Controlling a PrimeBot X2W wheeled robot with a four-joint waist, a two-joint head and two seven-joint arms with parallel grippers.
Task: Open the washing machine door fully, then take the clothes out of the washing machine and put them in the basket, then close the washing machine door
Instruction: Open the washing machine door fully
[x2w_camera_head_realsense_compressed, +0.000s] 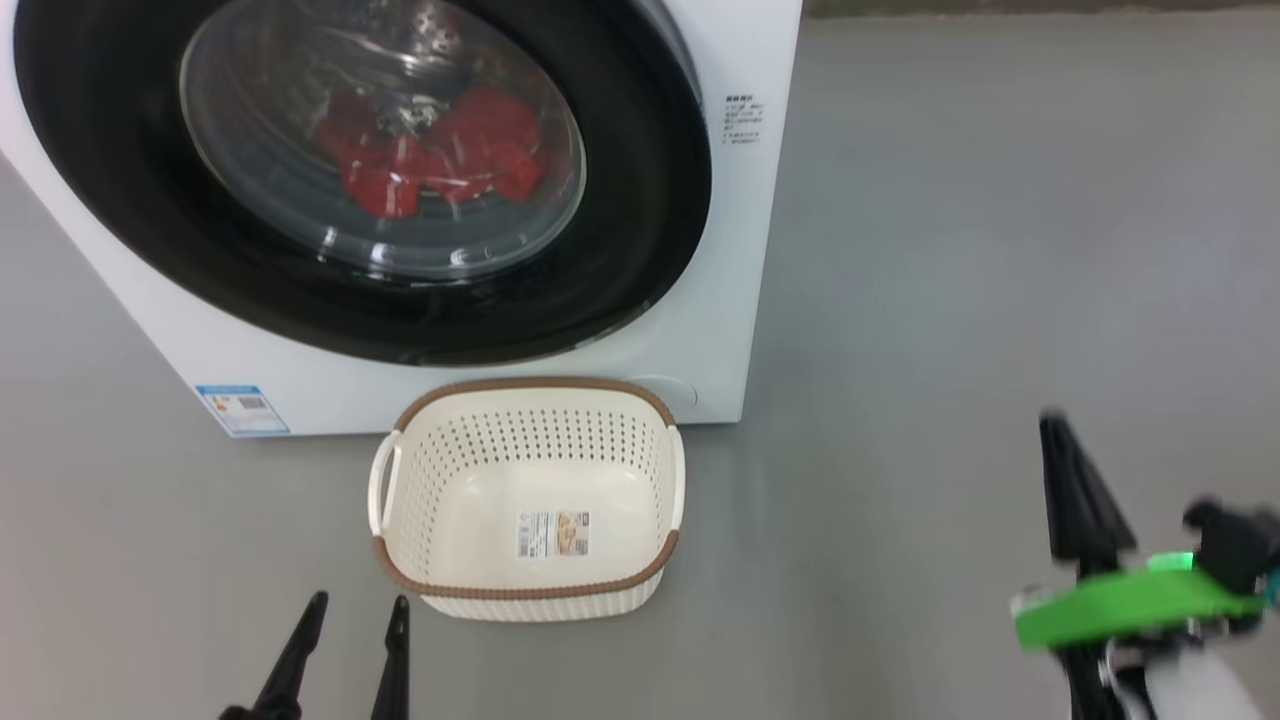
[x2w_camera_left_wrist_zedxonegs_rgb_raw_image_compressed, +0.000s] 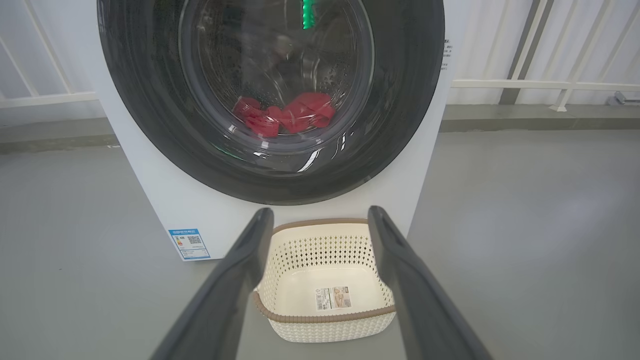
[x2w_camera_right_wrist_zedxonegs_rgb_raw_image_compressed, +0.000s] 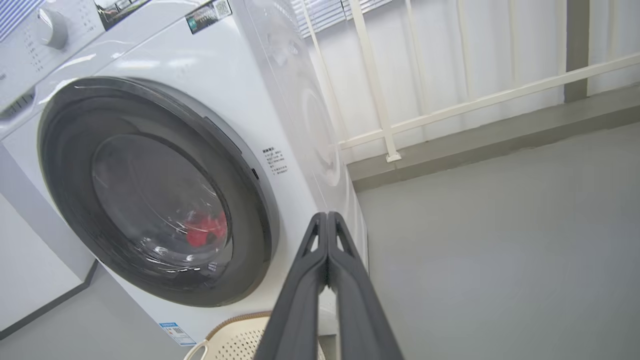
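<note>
The white washing machine (x2w_camera_head_realsense_compressed: 700, 330) stands ahead with its round black-rimmed door (x2w_camera_head_realsense_compressed: 620, 260) shut against its front. Red clothes (x2w_camera_head_realsense_compressed: 440, 155) lie inside the drum, seen through the glass window; they also show as clothes (x2w_camera_left_wrist_zedxonegs_rgb_raw_image_compressed: 285, 117) in the left wrist view and clothes (x2w_camera_right_wrist_zedxonegs_rgb_raw_image_compressed: 205, 232) in the right wrist view. The cream basket (x2w_camera_head_realsense_compressed: 530, 590) sits empty on the floor before the machine. My left gripper (x2w_camera_head_realsense_compressed: 360, 612) is open, low and left of the basket, nothing between its fingers. My right gripper (x2w_camera_right_wrist_zedxonegs_rgb_raw_image_compressed: 327, 216) is shut, empty, out to the right of the machine; it also shows as the right gripper (x2w_camera_head_realsense_compressed: 1050, 425) in the head view.
Grey floor (x2w_camera_head_realsense_compressed: 950, 250) stretches wide to the right of the machine. A white railing (x2w_camera_right_wrist_zedxonegs_rgb_raw_image_compressed: 450, 107) and a raised ledge (x2w_camera_right_wrist_zedxonegs_rgb_raw_image_compressed: 500, 142) run behind. A blue label (x2w_camera_head_realsense_compressed: 243, 408) sits on the machine's lower left corner. A green part (x2w_camera_head_realsense_compressed: 1120, 600) sits on my right wrist.
</note>
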